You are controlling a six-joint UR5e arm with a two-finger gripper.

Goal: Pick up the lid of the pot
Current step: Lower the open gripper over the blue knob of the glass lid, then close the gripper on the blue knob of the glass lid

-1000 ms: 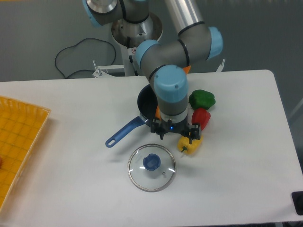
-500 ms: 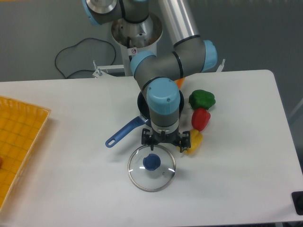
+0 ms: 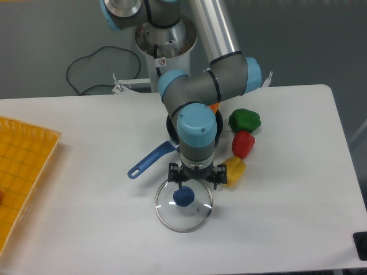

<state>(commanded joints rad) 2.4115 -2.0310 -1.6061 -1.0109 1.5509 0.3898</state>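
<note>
Glass pot lid (image 3: 188,219) laid flat on table (image 3: 275,217), just in front of black pan (image 3: 171,127); blue knob (image 3: 183,197) pointed upward. Outline seen as round, so long axis cannot be singled out. Gripper (image 3: 198,183) held open near knob, fingers spread apart. Small white label (image 3: 162,62) seen in background, writing too small to be read.

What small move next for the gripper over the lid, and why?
Probably shift the gripper toward picture-left before lowering: its fingers are open, but the blue knob on the lid appears nearly below the picture-left finger, not midway between the two.
</note>
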